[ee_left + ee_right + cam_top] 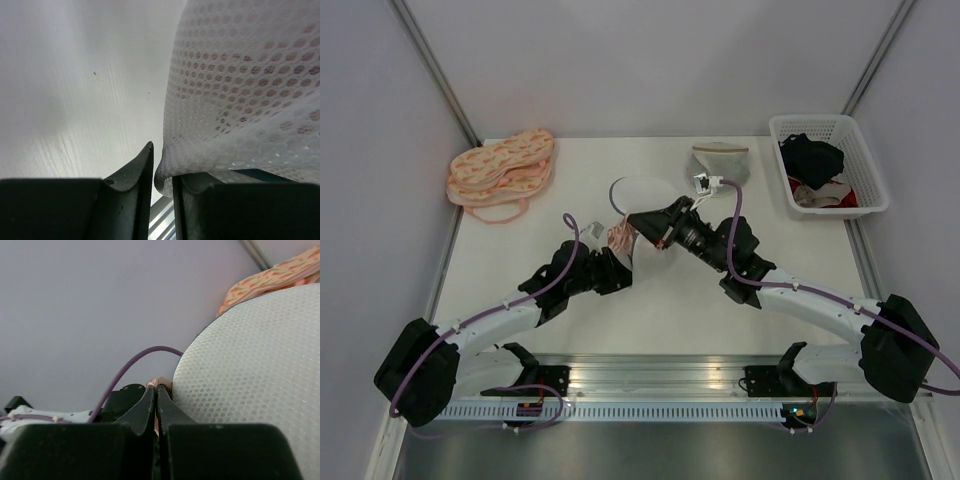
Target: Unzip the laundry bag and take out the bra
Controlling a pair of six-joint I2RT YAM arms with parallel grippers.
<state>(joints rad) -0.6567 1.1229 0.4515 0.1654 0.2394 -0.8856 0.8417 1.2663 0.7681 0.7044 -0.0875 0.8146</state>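
Note:
The laundry bag is a round white mesh dome with a thin dark rim, tipped up off the table at the centre. My left gripper sits at its near lower edge, and in the left wrist view the gripper pinches a fold of the bag's mesh. My right gripper comes in from the right. In the right wrist view it is shut on a bit of the pale pink bra next to the bag. The bra shows between the two grippers, partly out of the bag.
A stack of peach-orange patterned bras lies at the back left. A greyer mesh bag with a beige band lies at the back centre-right. A white basket with dark and red clothes stands at the right edge.

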